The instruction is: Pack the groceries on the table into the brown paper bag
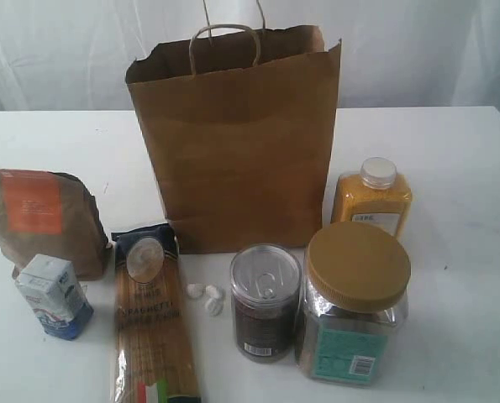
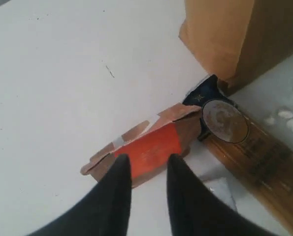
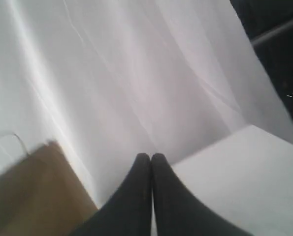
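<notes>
From the exterior view I have the brown paper bag [image 1: 237, 143] standing upright at the centre of the table [image 1: 451, 185], mouth open, its inside hidden from me. Taking the bag as the dial's centre, the brown pouch [image 1: 39, 218] sits at 8 o'clock, the small carton [image 1: 54, 295] just in front of it, and the spaghetti packet [image 1: 153, 327] lies at 7 with its end close to the bag's foot. The dark jar [image 1: 265, 302] is at 6, the gold-lidded jar [image 1: 355, 306] touching it at 5, and the yellow spice bottle [image 1: 372, 201] at 4. A few white bits [image 1: 206, 295] lie between packet and jar. Neither arm shows here. In the left wrist view, the left gripper [image 2: 148, 164] has its fingers parted with nothing between them, and the pouch's orange label shows beyond the gap. In the right wrist view, the right gripper [image 3: 151, 157] is clenched on nothing, facing the curtain [image 3: 136, 73] beside the bag. I judge nothing packed yet: all six groceries remain to go in, the pouch likely first.
</notes>
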`<action>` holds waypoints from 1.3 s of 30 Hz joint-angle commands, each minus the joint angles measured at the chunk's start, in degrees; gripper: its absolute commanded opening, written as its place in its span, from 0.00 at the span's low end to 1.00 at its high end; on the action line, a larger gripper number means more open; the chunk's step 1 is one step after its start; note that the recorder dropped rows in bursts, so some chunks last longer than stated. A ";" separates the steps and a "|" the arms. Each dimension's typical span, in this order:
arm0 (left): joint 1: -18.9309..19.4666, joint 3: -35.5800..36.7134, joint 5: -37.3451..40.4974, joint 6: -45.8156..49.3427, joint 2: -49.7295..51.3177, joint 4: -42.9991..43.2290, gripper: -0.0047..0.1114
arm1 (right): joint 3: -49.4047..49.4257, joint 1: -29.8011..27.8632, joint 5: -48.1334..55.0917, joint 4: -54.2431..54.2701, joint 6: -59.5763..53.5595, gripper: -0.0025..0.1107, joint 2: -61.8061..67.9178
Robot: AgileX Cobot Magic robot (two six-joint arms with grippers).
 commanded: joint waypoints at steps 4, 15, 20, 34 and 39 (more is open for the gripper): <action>0.09 1.34 -6.20 -10.86 -6.81 -1.45 0.04 | -0.68 -0.27 -21.20 8.86 15.30 0.02 -0.06; 0.09 32.25 -42.63 -27.93 -28.38 -3.74 0.04 | -27.58 -0.27 -14.20 -22.56 -1.63 0.02 40.13; 0.09 41.99 -37.99 -29.90 -39.75 -3.83 0.04 | -35.01 -0.27 7.63 -38.53 4.02 0.02 62.68; 0.09 45.32 -19.00 -31.74 -53.65 9.14 0.04 | -43.95 -4.09 45.94 14.55 -55.94 0.02 89.10; 0.09 45.46 -16.44 -32.17 -53.65 9.26 0.04 | -51.84 -4.09 58.50 22.97 -90.88 0.02 84.23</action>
